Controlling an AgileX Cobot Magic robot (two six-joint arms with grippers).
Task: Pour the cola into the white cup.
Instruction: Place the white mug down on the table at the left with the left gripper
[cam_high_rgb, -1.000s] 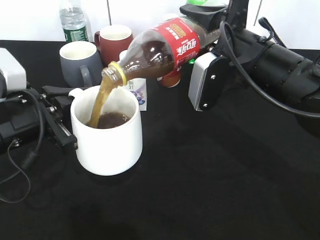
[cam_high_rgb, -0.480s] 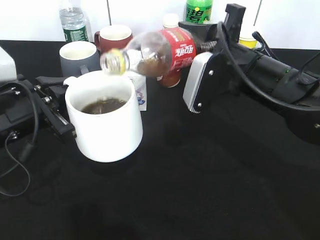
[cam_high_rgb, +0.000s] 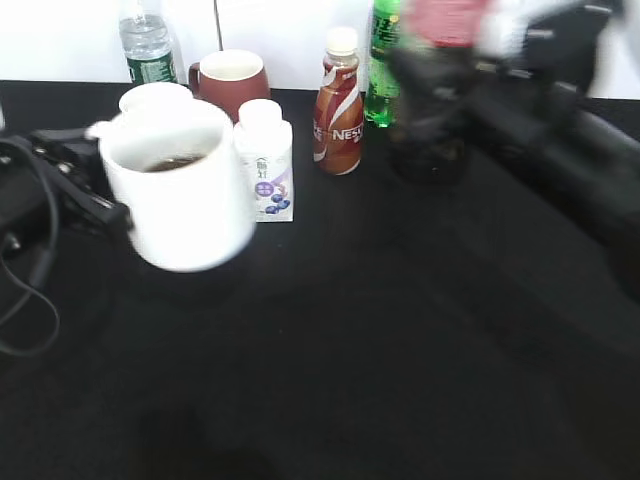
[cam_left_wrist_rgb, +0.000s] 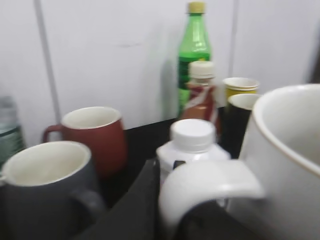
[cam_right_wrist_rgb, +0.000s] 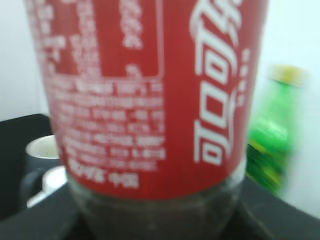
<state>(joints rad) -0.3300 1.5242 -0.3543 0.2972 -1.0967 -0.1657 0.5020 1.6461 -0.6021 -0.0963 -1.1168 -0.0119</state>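
At the counter's back edge stand a red mug (cam_high_rgb: 230, 80), a green bottle (cam_left_wrist_rgb: 194, 55) and a small white bottle (cam_high_rgb: 265, 160). The left gripper (cam_high_rgb: 75, 185) grips the white cup (cam_high_rgb: 175, 195). The right gripper (cam_high_rgb: 440, 110) grips the cola (cam_right_wrist_rgb: 145, 100) upright; only the right wrist view shows the label sharp.

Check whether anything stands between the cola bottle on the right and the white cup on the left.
Yes. The small white bottle with the purple label stands right beside the white ceramic cup, and the brown-and-white Nestle bottle stands behind it, both in the stretch between the cup and the red-labelled cola bottle. The cola is held upright and blurred.
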